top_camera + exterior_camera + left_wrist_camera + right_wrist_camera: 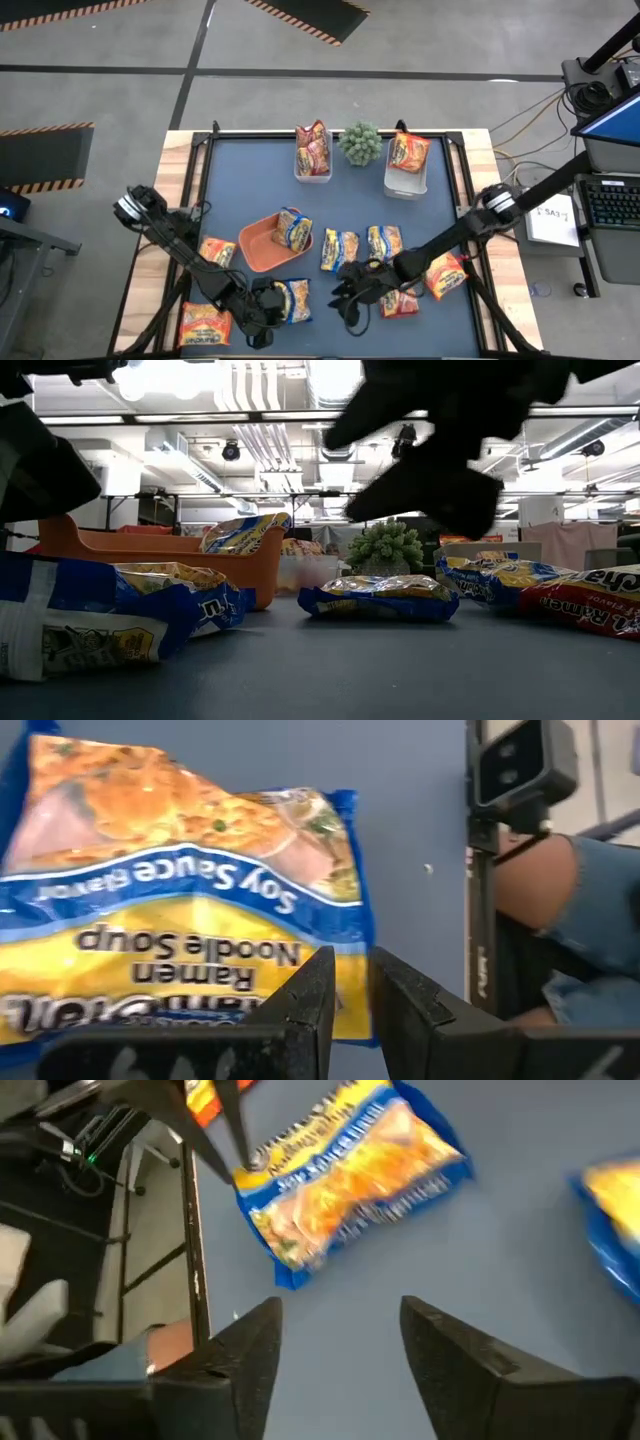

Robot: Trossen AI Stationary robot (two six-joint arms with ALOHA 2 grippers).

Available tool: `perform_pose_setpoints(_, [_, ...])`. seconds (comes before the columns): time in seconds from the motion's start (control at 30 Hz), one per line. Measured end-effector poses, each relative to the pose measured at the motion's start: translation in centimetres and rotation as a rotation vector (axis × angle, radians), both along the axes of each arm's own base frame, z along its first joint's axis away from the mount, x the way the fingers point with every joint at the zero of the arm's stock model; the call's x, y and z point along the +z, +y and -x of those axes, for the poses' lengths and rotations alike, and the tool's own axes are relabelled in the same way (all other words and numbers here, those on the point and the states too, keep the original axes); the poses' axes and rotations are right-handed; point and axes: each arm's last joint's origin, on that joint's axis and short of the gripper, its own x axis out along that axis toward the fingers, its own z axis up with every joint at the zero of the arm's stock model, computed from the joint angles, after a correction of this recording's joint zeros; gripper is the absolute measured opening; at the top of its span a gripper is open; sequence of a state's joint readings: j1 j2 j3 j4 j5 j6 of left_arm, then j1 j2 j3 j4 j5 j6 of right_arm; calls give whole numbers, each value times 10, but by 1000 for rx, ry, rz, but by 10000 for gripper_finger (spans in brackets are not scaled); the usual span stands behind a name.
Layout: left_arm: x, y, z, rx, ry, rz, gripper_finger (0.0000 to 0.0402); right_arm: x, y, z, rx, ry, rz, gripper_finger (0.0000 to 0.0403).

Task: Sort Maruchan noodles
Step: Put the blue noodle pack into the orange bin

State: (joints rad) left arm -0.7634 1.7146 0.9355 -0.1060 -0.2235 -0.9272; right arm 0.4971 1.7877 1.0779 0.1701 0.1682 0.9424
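My left gripper [268,308] is near the table's near edge, shut on a yellow-and-blue Maruchan packet [293,300] [170,890]. My right gripper [350,292] [340,1350] hangs open over bare mat just right of that packet [350,1180], touching nothing. In the low view it is the dark shape overhead [350,475]. Other packets lie flat on the mat: two yellow-blue ones [340,250] [385,241], red-orange ones [400,303] [445,275], and orange ones [217,251] [205,325]. One yellow-blue packet [293,228] leans in the orange tray [255,245]. My left gripper pinches the yellow-and-blue packet's blue side edge [362,960] between its two fingers [305,1005], which stand almost together. The fingers come from the table's left side. In the low view the packet's lower side [90,660] lies on the mat.
At the far edge stand two clear tubs, one [313,152] with red-orange packets, one [407,165] with an orange packet, and a small green plant [360,143] between them. The two grippers are close together. A person's knee [535,885] shows beyond the near edge.
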Motion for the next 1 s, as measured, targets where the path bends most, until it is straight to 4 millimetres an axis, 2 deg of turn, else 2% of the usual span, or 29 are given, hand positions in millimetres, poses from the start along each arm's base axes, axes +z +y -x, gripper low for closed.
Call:
perform_pose_setpoints(0.17, [-7,-1,0,18,7,-28,47,1,6,-25,17,-61,137,219])
perform_pose_setpoints(0.37, [-19,-6,0,39,20,-31,47,6,-3,-40,-16,-29,300,224])
perform_pose_setpoints(0.63, [-24,-10,3,62,1,-56,47,-2,-25,-53,-90,17,286,224])
perform_pose_setpoints(0.8, [-24,-11,4,70,-5,-68,47,-7,-40,-59,-141,51,196,224])
perform_pose_setpoints(1.0, [-25,-10,4,86,-16,-88,47,-11,-45,-62,-145,76,112,224])
